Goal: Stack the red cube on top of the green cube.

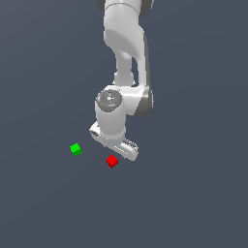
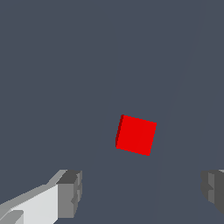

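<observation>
Lying nearest in the exterior view, the red cube sits on the dark bench, just below the claw and apart from it. Its grey fingertips stand spread wide in the wrist view, holding nothing, with the red cube seen beyond the gap between them, turned slightly askew. Toward the exterior view's left, the green cube rests alone, near the red one without touching. Behind rises the white Panda arm.
</observation>
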